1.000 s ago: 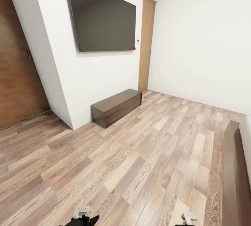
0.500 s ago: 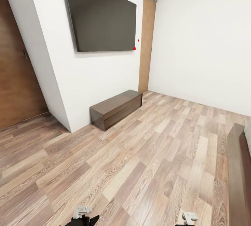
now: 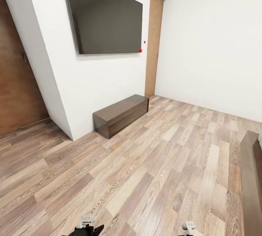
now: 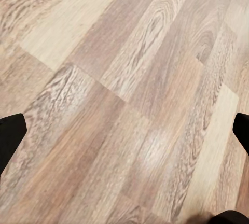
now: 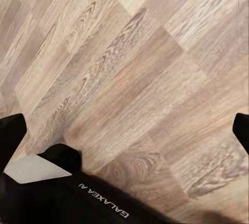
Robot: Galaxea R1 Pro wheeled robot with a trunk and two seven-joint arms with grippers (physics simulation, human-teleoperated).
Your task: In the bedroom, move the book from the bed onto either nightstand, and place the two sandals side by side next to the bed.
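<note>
We are still on the approach: no book and no sandals are in sight, so nothing has been picked up yet.

At the bottom edge of the head view our left gripper (image 3: 85, 222) and right gripper (image 3: 188, 225) just peek in. In the left wrist view the fingers (image 4: 11, 137) sit at the far sides of the frame, spread wide with bare plank floor (image 4: 129, 105) between them; the right fingers (image 5: 10, 130) are likewise released and hold nothing. Below them in the right wrist view a dark part of our own body carries the lettering "GALAXEA AI" (image 5: 104, 200), seen upside down.

At the lower right edge of the head view runs a dark brown wooden frame (image 3: 251, 177), probably the bed's edge, though the mattress is out of view. Farther off, at centre, a long low dark-wood bench (image 3: 122, 114) stands against the white wall under a large dark screen (image 3: 105, 17) with two small red dots at its lower right corner. A tan door (image 3: 153, 44) stands beyond.

Next we judge we must turn right toward the bed to find the book.
</note>
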